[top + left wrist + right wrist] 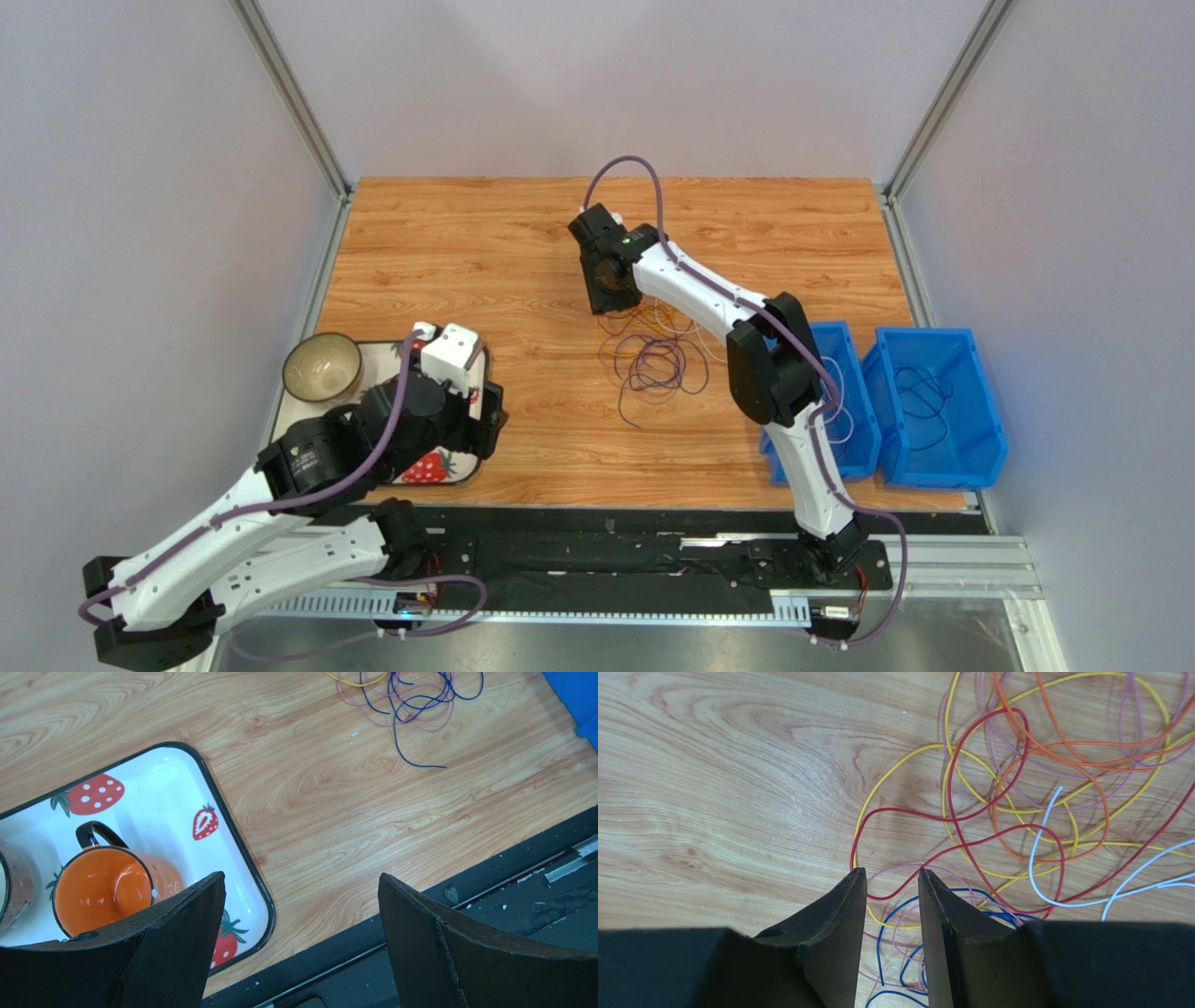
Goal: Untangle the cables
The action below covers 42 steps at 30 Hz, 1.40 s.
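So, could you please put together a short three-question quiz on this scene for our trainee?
1. True or false: the left gripper is shut.
2. The mug stands: A on the tray; B in a bin; C on bare table.
3. Fill in: the ___ gripper is over the cables.

Key
1. False: its jaws stand wide apart.
2. A.
3. The right gripper.
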### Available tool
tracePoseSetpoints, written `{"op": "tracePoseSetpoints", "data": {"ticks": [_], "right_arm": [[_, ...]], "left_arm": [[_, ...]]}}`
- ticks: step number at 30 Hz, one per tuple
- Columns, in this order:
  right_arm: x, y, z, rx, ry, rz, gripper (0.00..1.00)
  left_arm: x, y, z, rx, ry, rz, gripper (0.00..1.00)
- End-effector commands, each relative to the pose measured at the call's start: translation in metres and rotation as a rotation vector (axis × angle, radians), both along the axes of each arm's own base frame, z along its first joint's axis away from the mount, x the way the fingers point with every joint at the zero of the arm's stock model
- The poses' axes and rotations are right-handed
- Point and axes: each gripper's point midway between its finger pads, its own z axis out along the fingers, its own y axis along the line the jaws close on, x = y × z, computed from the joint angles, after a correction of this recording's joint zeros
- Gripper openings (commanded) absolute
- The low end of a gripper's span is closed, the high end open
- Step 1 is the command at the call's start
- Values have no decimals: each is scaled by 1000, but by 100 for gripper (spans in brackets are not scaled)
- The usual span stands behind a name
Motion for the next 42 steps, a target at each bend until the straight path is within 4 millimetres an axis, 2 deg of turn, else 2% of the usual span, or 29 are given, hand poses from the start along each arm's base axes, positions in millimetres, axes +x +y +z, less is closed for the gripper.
{"op": "tracePoseSetpoints", "data": {"ticks": [1, 7, 12, 14, 20, 25, 31, 35, 37, 42], "right_arm": [[0, 17, -5, 23, 5, 39, 38], [-1, 23, -18, 23, 26, 53, 38], [0, 20, -17, 11, 18, 45, 38], [0, 18, -14, 3, 5, 40, 37], [3, 19, 20, 9, -75, 47, 38], [0, 24, 23, 18, -78, 52, 38], [0, 35, 37, 42, -114, 69, 40], [-3, 37, 21, 36, -82, 74, 42], [-4, 36, 10, 21, -64, 68, 41], [-2, 32, -3, -10, -59, 53, 36]], "left_arm": [[3, 2, 1, 2, -6, 24, 88], [4, 2, 0, 4, -6, 26, 88], [4, 2, 0, 7, -5, 27, 88], [4, 2, -1, 9, -3, 27, 87], [5, 1, -2, 18, 1, 28, 87], [6, 2, -2, 24, 1, 35, 87], [6, 2, -3, 27, 2, 35, 87], [6, 2, -3, 29, 2, 36, 87], [6, 2, -3, 26, 2, 37, 87], [6, 2, -4, 29, 4, 37, 87]]}}
